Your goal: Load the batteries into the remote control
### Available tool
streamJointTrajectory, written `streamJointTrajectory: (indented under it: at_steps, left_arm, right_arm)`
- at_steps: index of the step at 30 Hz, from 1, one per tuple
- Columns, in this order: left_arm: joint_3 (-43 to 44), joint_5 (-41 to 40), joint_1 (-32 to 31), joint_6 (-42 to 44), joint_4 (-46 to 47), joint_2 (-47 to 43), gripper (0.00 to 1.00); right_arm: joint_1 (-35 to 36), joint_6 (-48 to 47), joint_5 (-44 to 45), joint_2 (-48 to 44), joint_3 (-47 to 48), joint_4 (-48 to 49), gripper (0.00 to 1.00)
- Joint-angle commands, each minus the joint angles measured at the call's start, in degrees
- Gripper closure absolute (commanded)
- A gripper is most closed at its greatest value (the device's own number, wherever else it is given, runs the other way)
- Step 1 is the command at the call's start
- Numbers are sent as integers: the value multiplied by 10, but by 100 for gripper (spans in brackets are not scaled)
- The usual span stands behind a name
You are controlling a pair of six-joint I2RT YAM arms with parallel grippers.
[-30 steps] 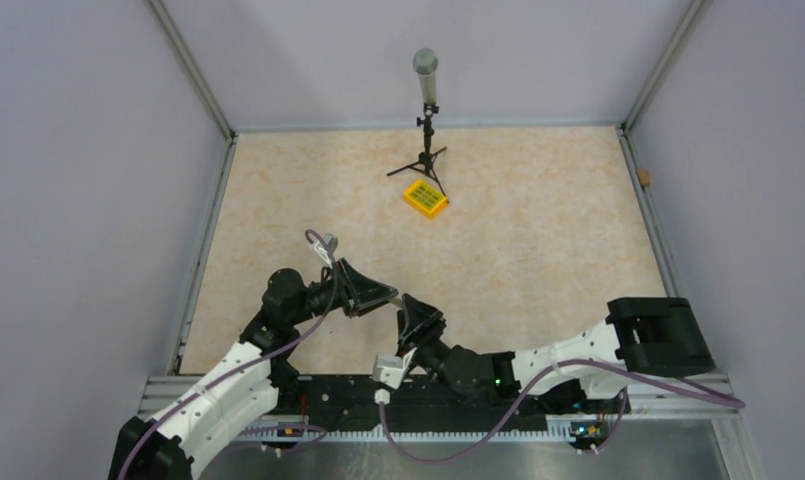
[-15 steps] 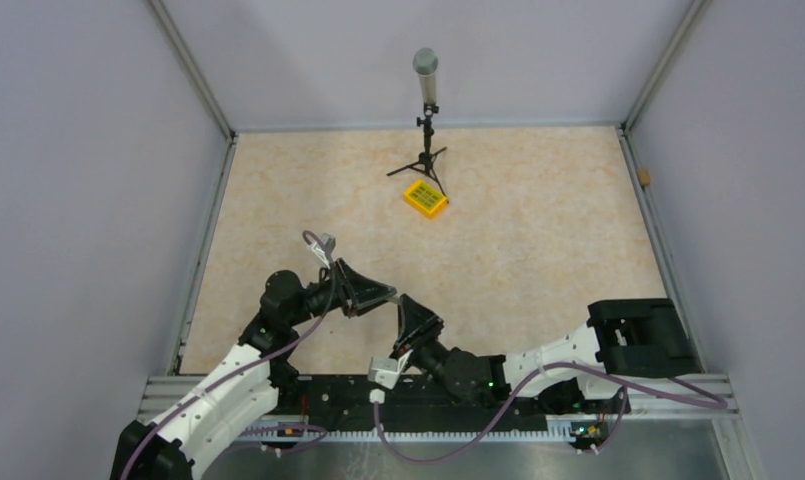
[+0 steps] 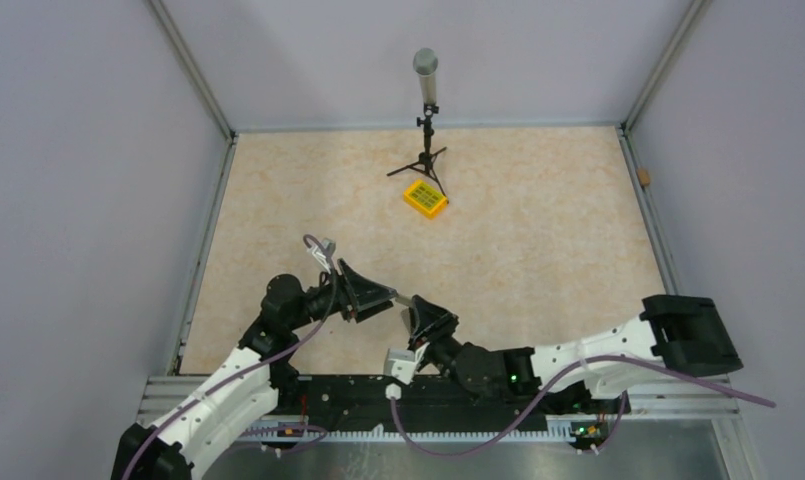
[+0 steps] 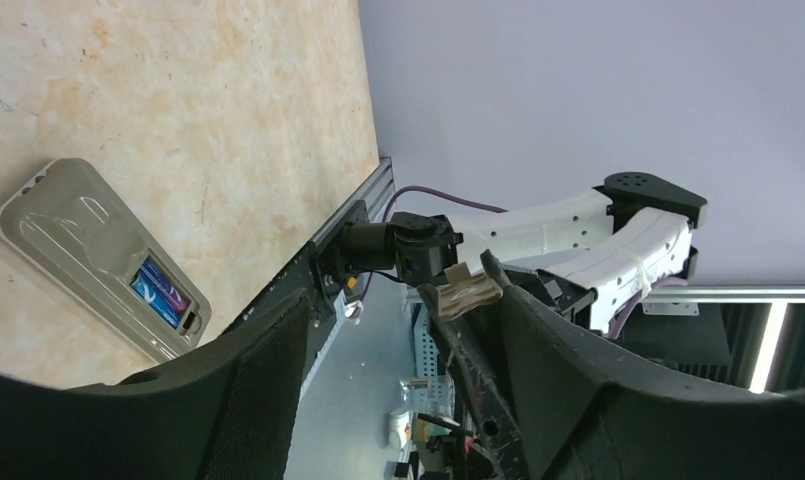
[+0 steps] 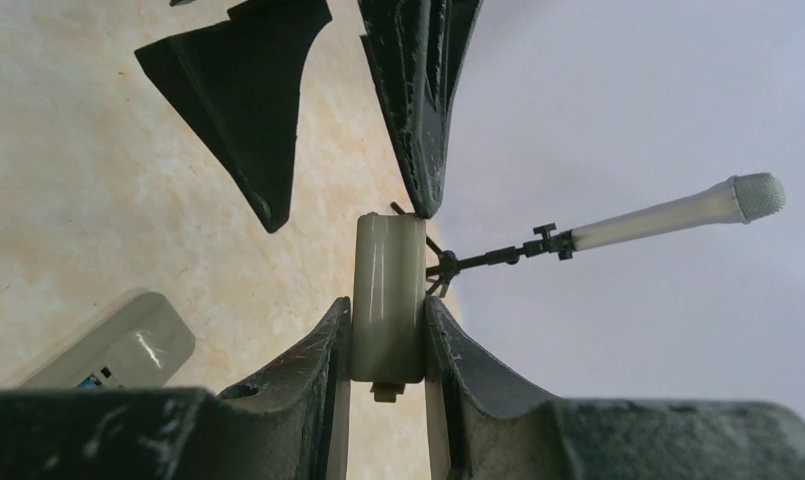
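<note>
The slim grey-white plastic remote control (image 4: 78,235) lay back-up beside the spread left gripper (image 5: 348,215), two batteries in its open bay. The right gripper (image 5: 388,308) pinched a pale plastic slab (image 5: 388,270) (held upright). Its elbow had swung rightward since a second before.

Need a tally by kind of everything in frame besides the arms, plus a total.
remote control: 1
batteries: 2 visible, in the remote's open bay
grey-white cover piece: 1, held in the right end effector
yellow box: 1
microphone on stand: 1
Total: 6
</note>
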Motion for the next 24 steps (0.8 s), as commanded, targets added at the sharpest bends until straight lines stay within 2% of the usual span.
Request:
streamJointTrajectory:
  at_steps: [1, 6, 12, 19, 24]
  left_arm:
    - [-4, -15, 3, 43, -2, -19, 28]
    - [3, -19, 3, 68, -11, -23, 27]
    - [19, -30, 3, 114, -46, -13, 27]
    - [46, -32, 3, 180, -88, 34, 28]
    - [65, -23, 3, 212, -90, 87, 29]
  right_arm:
    - [0, 159, -27, -82, 47, -190, 100]
    - [-15, 281, -72, -154, 77, -349, 100]
    - [-29, 392, -122, -206, 102, -463, 100]
    - [-51, 528, -138, -210, 165, -588, 100]
    - [-82, 655, -183, -184, 218, -690, 100]
